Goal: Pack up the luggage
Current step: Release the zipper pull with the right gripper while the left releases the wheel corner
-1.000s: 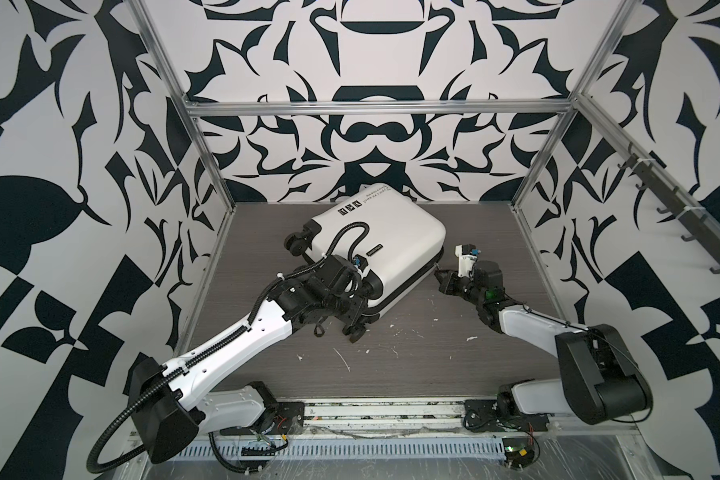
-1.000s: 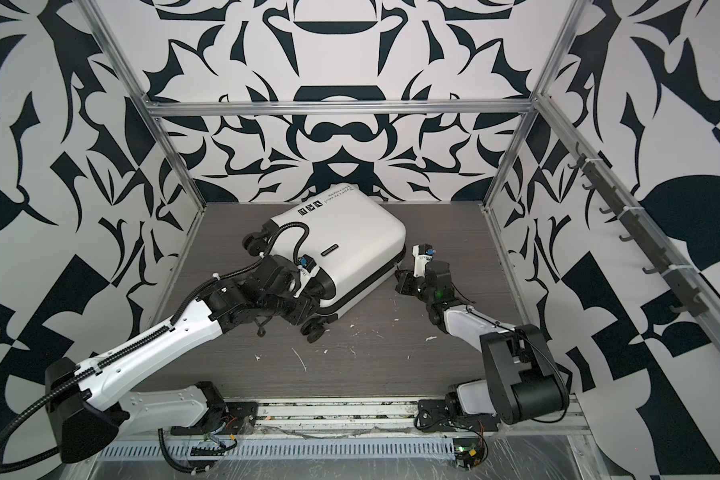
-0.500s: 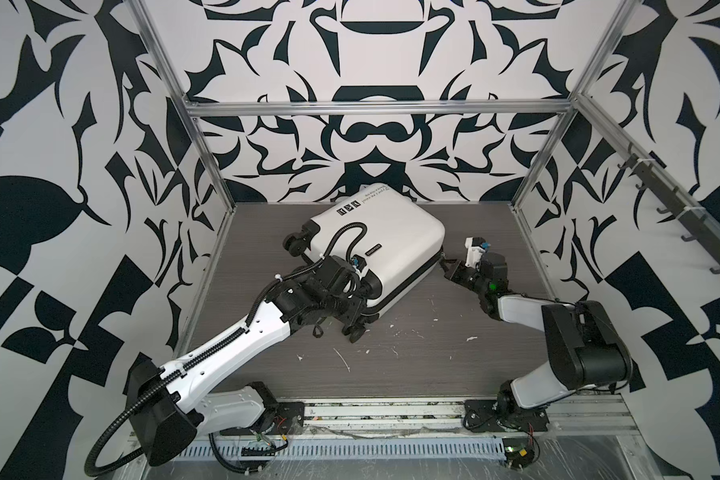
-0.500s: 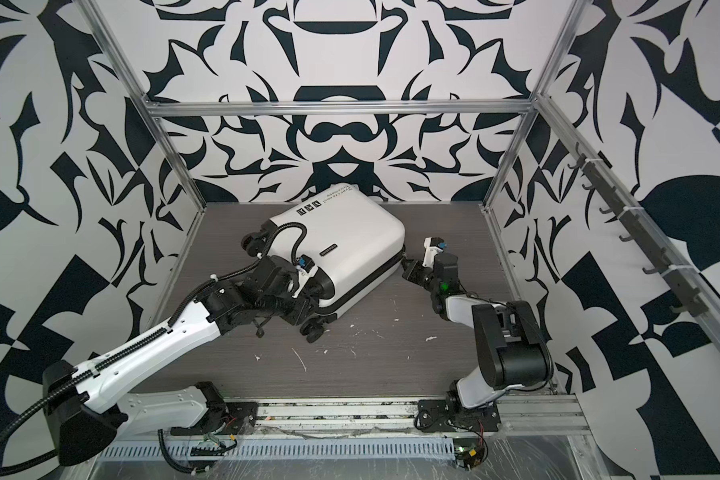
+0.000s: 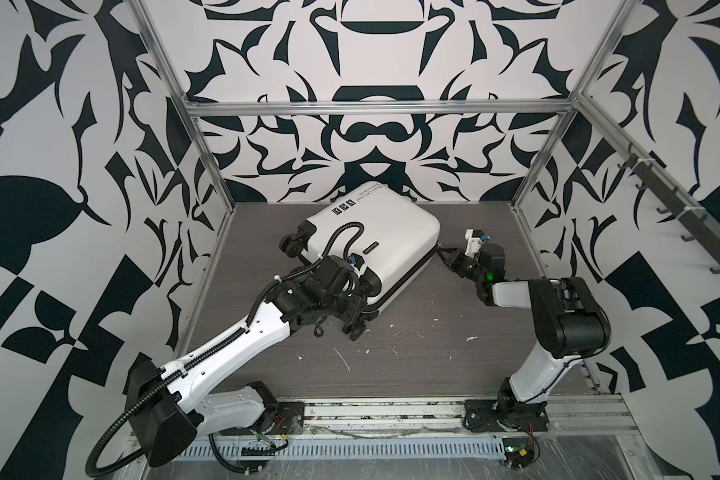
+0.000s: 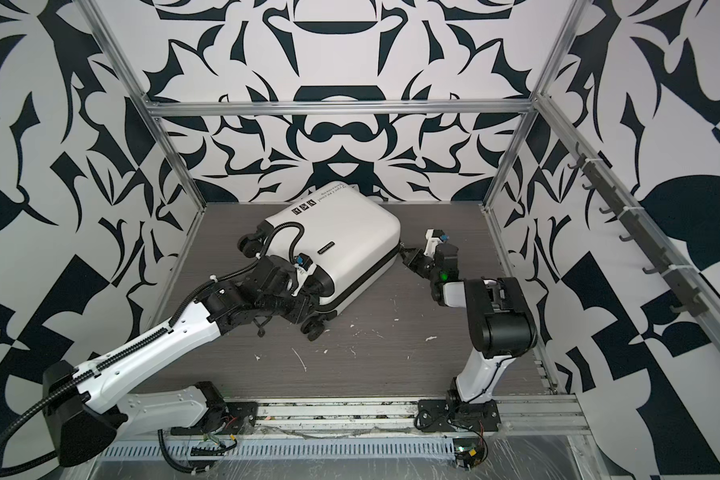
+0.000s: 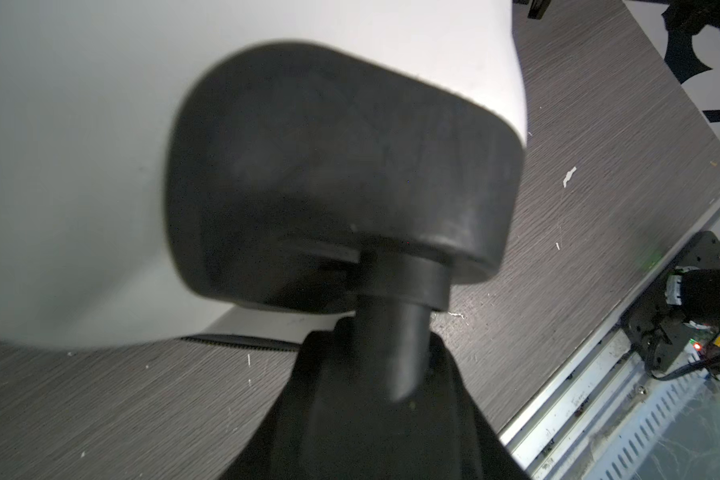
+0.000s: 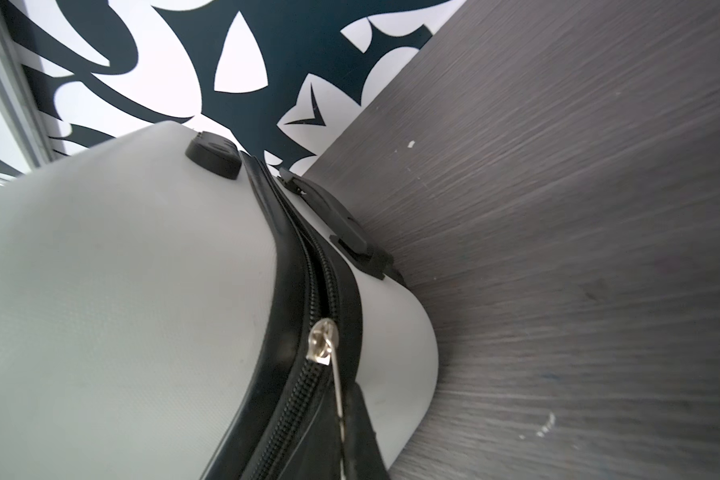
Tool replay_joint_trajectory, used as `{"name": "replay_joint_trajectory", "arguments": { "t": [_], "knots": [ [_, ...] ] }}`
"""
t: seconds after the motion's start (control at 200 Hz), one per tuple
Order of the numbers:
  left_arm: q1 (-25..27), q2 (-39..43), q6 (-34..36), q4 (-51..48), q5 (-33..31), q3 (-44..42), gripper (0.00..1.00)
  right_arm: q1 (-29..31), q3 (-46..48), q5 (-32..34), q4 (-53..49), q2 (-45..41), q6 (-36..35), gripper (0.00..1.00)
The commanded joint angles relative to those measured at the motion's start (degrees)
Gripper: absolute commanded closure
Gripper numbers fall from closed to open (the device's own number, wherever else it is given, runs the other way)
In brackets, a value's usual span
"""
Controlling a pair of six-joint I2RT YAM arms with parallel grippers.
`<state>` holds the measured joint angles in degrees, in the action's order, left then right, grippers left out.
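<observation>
You are zipping the closed white suitcase (image 5: 375, 232), lying flat on the tabletop (image 5: 433, 353): your right fingers (image 8: 358, 436) are pinching its zipper pull (image 8: 336, 386) at the corner. Your left fingers (image 5: 347, 308) seem to be clamping a spinner wheel (image 7: 375, 415); brace there while pulling along the track.

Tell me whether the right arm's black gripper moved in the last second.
Yes. The right gripper, pinching the white suitcase's silver zipper pull, has shifted toward the patterned back wall, away from the front rail.
</observation>
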<state>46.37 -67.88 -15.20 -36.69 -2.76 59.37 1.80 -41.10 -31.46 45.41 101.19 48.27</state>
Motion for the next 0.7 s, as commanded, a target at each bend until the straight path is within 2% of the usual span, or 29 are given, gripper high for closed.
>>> {"name": "replay_joint_trajectory", "arguments": {
  "t": [0.0, 0.095, 0.25, 0.32, 0.37, 0.385, 0.475, 0.535, 0.605, 0.695],
  "knots": [
    [-2.5, 3.2, -5.9, -5.2, -7.9, 0.0, 1.0, -4.4, -3.9, 8.0, 3.5, 1.1, 3.5, 1.0],
    [-2.4, 3.1, -5.9, -4.8, -8.0, -0.1, 1.0, -4.5, -4.0, 6.2, 1.9, 0.8, 3.1, 1.0],
    [-2.4, 2.2, -5.4, -4.3, -7.0, 0.3, 1.0, -5.0, -0.8, 6.3, -0.8, -2.3, 0.9, 0.61],
    [-2.4, 2.0, -5.0, -4.4, -7.0, 0.8, 1.0, -5.6, 0.7, 6.6, -2.4, -4.3, -0.4, 0.52],
    [-2.4, 1.9, -4.8, -4.8, -7.6, 1.2, 1.0, -6.1, 1.5, 6.4, -3.9, -5.7, -1.4, 0.49],
    [-2.4, 1.9, -4.9, -5.1, -7.7, 1.4, 0.93, -6.2, 1.5, 6.4, -4.5, -6.0, -1.7, 0.48],
    [-2.4, 2.6, -5.5, -6.5, -9.7, 2.7, 0.43, -6.8, 0.9, 5.5, -9.5, -8.5, -3.9, 0.25],
    [-2.4, 3.8, -6.3, -6.7, -11.3, 3.2, 0.2, -6.8, 0.2, 5.5, -12.8, -10.4, -5.3, 0.23],
    [-3.0, 5.5, -7.0, -6.7, -12.5, 3.7, 0.0, -6.7, -1.1, 4.6, -16.1, -12.4, -6.1, 0.22],
    [-5.6, 7.2, -7.4, -6.3, -11.2, 4.7, 0.0, -6.8, -3.4, 3.1, -20.8, -14.1, -6.2, 0.23]
  ]
}}
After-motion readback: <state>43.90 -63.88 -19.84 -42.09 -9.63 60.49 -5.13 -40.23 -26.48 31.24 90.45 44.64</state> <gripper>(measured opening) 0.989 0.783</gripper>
